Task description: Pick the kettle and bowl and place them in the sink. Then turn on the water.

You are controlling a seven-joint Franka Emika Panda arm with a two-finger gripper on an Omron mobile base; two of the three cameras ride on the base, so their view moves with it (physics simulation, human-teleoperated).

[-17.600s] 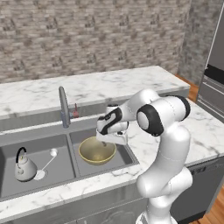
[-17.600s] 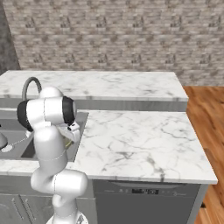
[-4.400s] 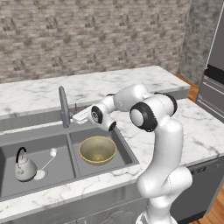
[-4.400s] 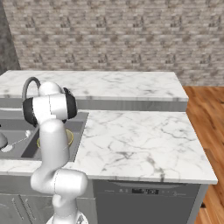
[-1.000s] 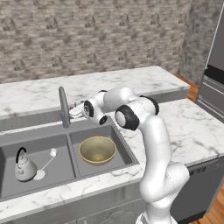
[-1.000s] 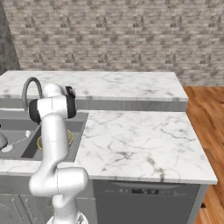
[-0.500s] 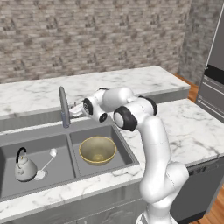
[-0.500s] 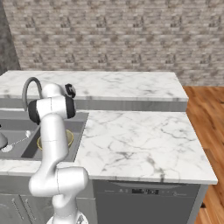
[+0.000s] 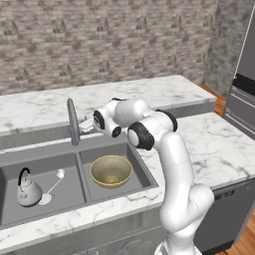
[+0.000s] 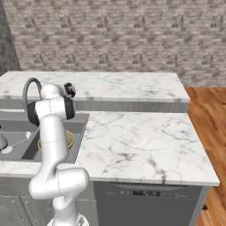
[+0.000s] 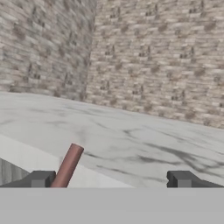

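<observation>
Fingers (image 11: pixel 39 179) spread wide, empty — a reddish lever (image 11: pixel 67 166) stands just inside the left one, beside the faucet (image 9: pixel 72 121). Bowl (image 9: pixel 111 171) and kettle (image 9: pixel 28 188) lie in separate sink (image 9: pixel 60 221) basins — well below the fingers.

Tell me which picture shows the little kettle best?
The left base view. There the kettle sits whole in the sink's left basin, black handle up, with the bowl in the other basin. The right base view catches just a pale sliver of it at the left edge.
</observation>
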